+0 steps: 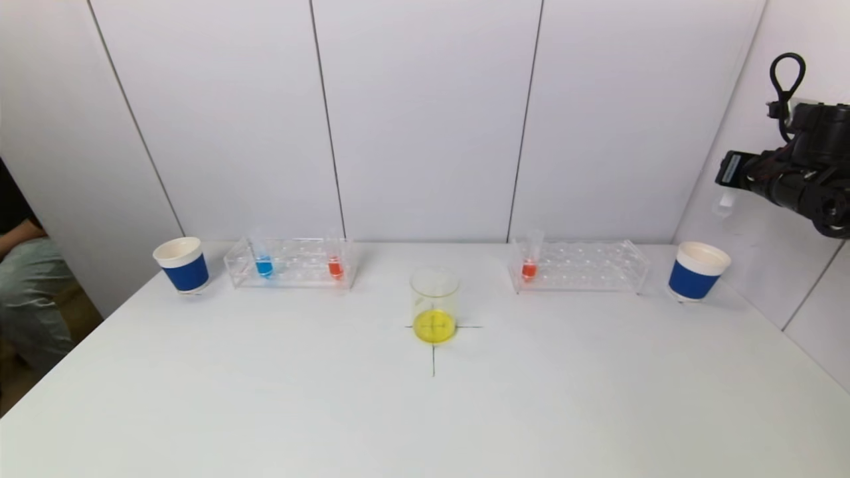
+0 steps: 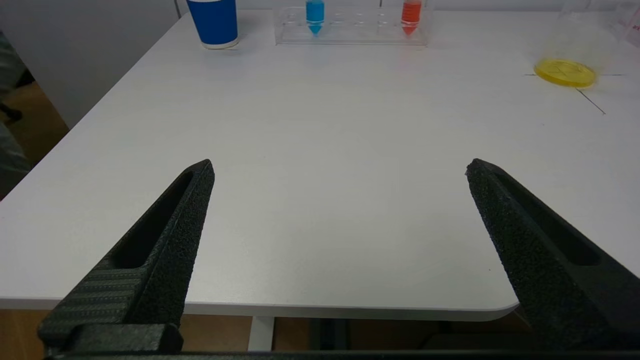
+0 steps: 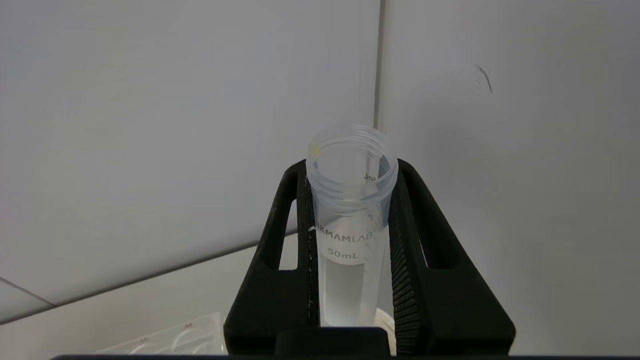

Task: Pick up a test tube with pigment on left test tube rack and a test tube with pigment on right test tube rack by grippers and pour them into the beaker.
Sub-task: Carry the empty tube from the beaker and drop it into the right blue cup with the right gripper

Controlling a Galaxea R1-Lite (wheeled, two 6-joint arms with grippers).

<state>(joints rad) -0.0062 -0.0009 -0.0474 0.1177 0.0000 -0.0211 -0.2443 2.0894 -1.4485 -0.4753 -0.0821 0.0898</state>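
Right pincer [image 3: 350, 210] clamped on empty test tube [image 3: 350, 225], raised at right above bench [image 1: 425, 411]. Left pincer [image 2: 340, 170] spread wide over near bench edge. Beaker [image 1: 435, 305] centre, yellow liquid inside.

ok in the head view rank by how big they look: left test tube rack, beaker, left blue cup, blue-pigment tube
1. left test tube rack
2. beaker, though it stands nearer the camera
3. left blue cup, well away from the beaker
4. blue-pigment tube

White-panelled corner room

A white table [image 1: 265, 411] stands against pale wall panels [image 1: 425, 119] split by 3 dark seams; brown floor [image 2: 30, 115] shows beside it.
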